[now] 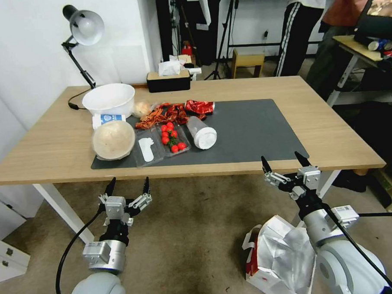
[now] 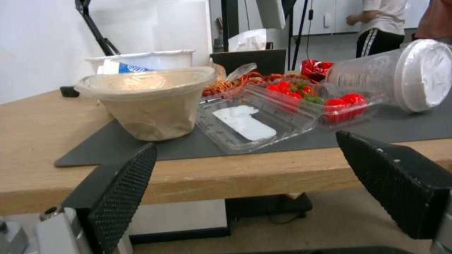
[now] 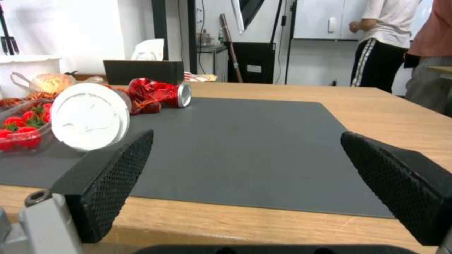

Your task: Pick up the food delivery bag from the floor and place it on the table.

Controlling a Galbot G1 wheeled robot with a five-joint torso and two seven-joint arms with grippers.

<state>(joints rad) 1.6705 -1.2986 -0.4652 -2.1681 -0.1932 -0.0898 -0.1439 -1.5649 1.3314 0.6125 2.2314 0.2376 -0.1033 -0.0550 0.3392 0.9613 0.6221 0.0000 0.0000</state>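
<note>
Both grippers, left gripper and right gripper, are hovering wide open and empty at the table's near edge while the food delivery bag is lying slumped on the floor beneath the right arm, risking a handle miss or edge snag.

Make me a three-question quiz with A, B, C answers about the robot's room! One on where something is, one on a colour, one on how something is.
1. Where is the big boxy white food delivery bag with red sides?
A on the brownish carpet floor
B on the mat
C in the bowl

2. What colour is the large flat mat on the light-wood table?
A green
B dark grey
C yellow

3. How is the clear plastic cup with a white lid?
A upright
B stacked
C lying on its side

Answers: 1 A, it sits on carpet by the right gripper; 2 B, grey in every view; 3 C, its lid faces sideways.
</note>
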